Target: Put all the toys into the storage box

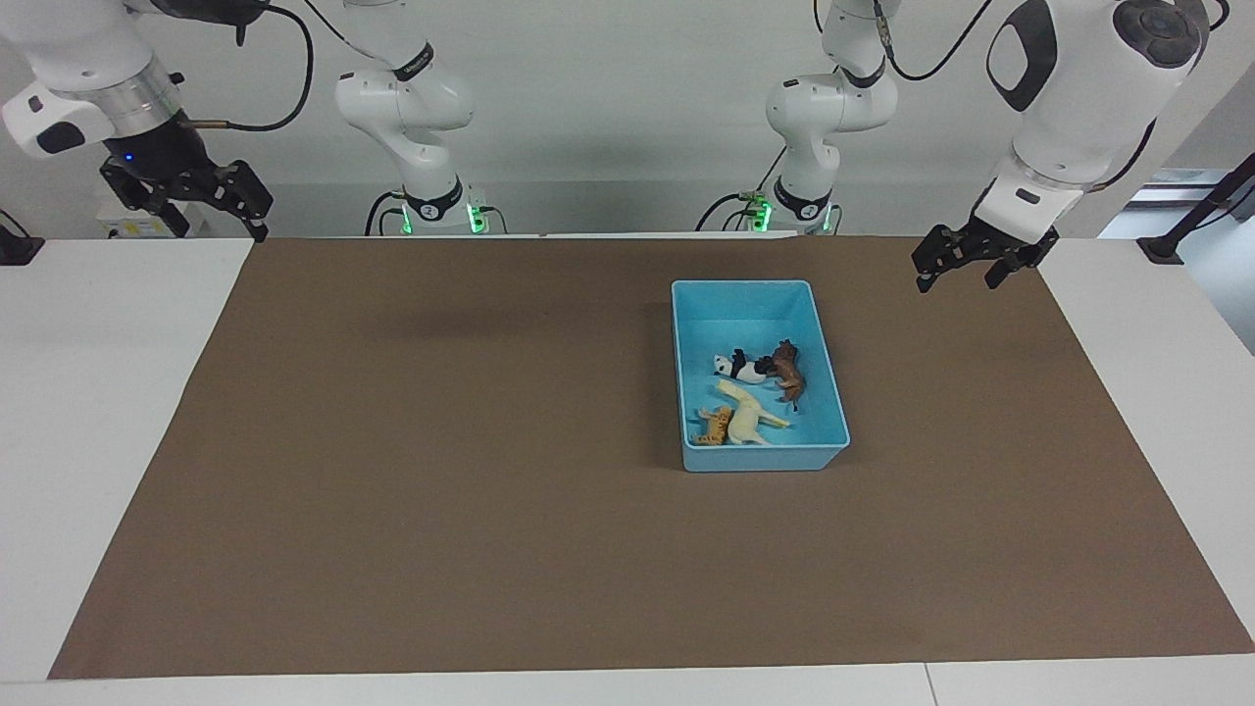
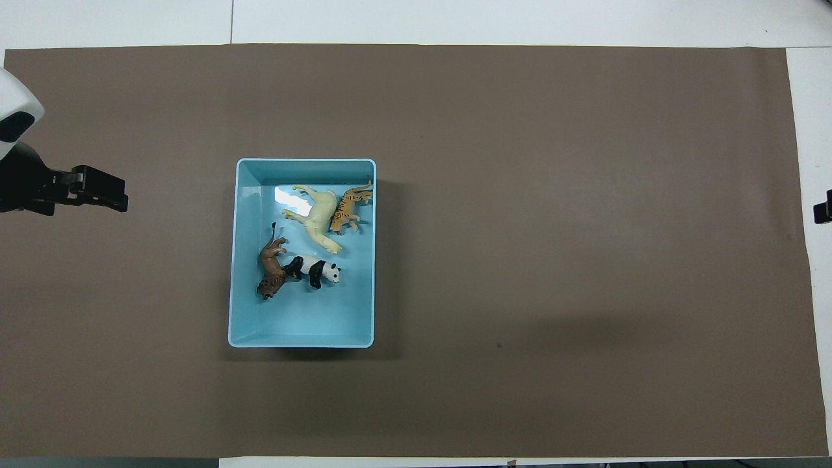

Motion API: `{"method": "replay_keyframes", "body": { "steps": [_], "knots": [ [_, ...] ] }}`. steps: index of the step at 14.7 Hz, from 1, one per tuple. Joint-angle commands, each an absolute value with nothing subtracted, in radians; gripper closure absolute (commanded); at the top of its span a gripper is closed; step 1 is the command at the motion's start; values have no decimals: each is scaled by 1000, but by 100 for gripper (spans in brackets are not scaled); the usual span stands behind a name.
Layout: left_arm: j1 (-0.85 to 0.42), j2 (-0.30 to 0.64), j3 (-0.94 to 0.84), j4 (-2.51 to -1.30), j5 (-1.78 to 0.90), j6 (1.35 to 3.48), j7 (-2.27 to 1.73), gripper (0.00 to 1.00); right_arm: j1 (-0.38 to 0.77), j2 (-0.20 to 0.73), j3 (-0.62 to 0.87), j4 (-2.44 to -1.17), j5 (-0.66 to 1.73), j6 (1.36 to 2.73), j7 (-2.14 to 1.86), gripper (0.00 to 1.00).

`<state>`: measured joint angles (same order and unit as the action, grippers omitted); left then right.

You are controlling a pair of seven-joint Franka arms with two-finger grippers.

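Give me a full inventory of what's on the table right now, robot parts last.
storage box: one, light blue, on the brown mat toward the left arm's end.
panda: one, black-and-white, in the box beside the brown animal.
brown animal: one, brown, in the box.
horse: one, cream-white, in the box, farther from the robots than the panda.
tiger: one, orange striped, in the box beside the horse.
mat: one, brown, covering the table.
left claw: black, open, empty, over the mat near its edge.
right claw: black, open, empty, raised at the right arm's end.
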<state>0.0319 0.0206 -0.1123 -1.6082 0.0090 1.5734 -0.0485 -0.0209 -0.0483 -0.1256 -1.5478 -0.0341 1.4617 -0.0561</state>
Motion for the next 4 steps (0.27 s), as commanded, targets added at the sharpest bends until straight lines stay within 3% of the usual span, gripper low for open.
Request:
{"method": "replay_keyframes", "body": {
  "steps": [1, 4],
  "knots": [
    [29, 3, -110, -1626, 25, 1574, -41, 0, -46, -57, -106, -1560, -51, 1473, -84, 0],
    [41, 2, -109, -1626, 25, 1574, -46, 0, -44, -58, -106, -1562, -49, 1471, -81, 0]
  ]
}}
